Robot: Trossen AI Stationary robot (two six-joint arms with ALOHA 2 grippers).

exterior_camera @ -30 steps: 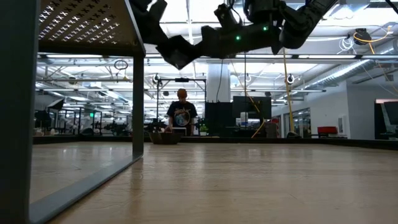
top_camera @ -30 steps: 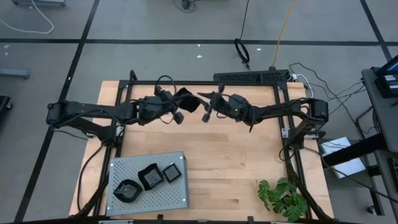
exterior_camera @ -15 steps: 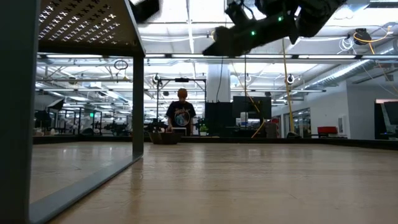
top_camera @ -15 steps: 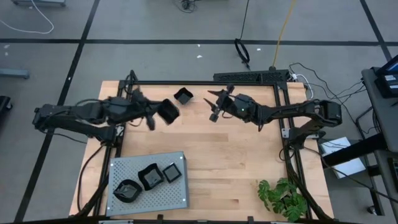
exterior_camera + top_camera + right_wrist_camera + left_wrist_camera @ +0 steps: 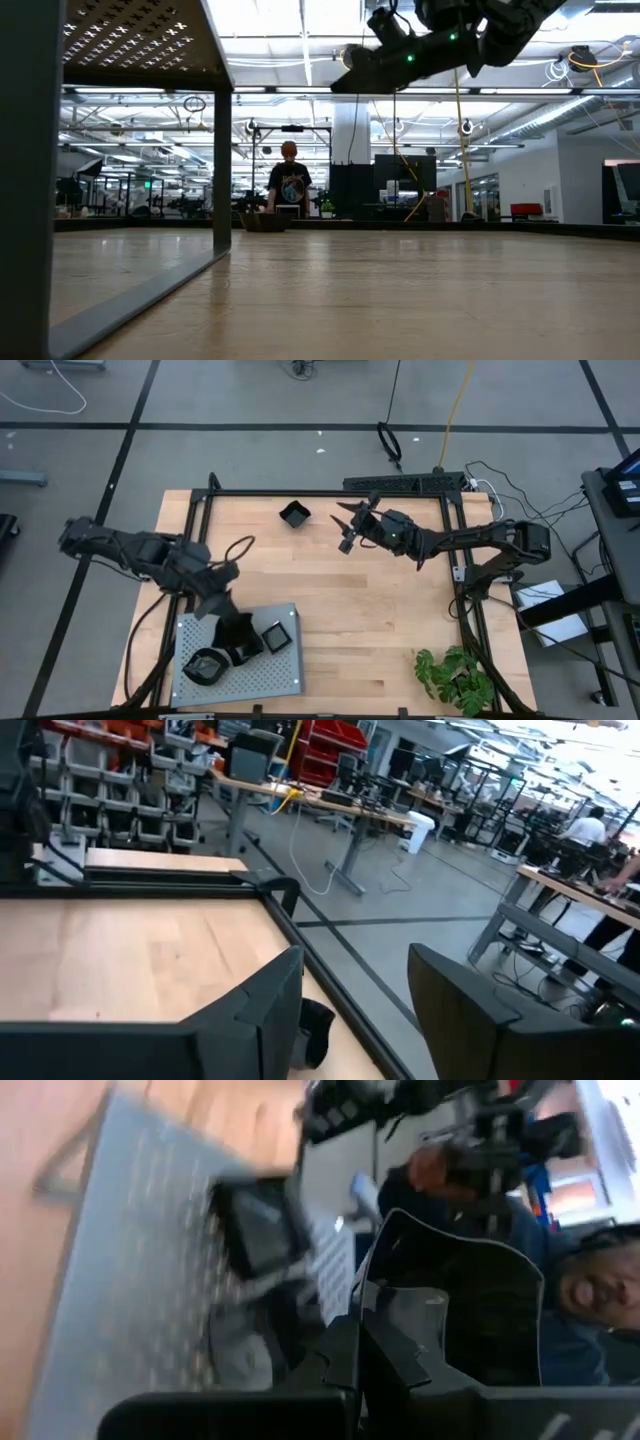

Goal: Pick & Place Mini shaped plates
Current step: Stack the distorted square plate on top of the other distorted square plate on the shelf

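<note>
My left gripper [image 5: 218, 603] is over the far edge of the grey perforated tray [image 5: 290, 678] and is shut on a glossy black mini plate [image 5: 470, 1310]. Three more black plates lie on the tray: a round one [image 5: 204, 666], a polygonal one [image 5: 240, 641] and a square one [image 5: 275, 637]. Another black plate [image 5: 295, 514] rests flat on the wood by the table's far edge. My right gripper [image 5: 346, 528] hangs open in the air right of that plate, which peeks out below its fingers [image 5: 316, 1034]. My left gripper pinches the plate by one side of its rim [image 5: 366, 1302] between its two fingers. The plate stands out beyond the fingertips, turned on edge. It is lifted clear, above the tray.
The tray stands on legs [image 5: 222, 170] at the table's near left. A black frame [image 5: 330, 493] runs along the far and side edges. A potted plant [image 5: 455, 678] sits at the near right corner. A person [image 5: 290, 185] stands in the room beyond. Bare wood fills the table's middle.
My left gripper has carried the plate from the far middle of the table toward the near left, ending over the tray's far edge. The right gripper has drawn back slightly toward the right. The plate by the far edge has stayed in place.
</note>
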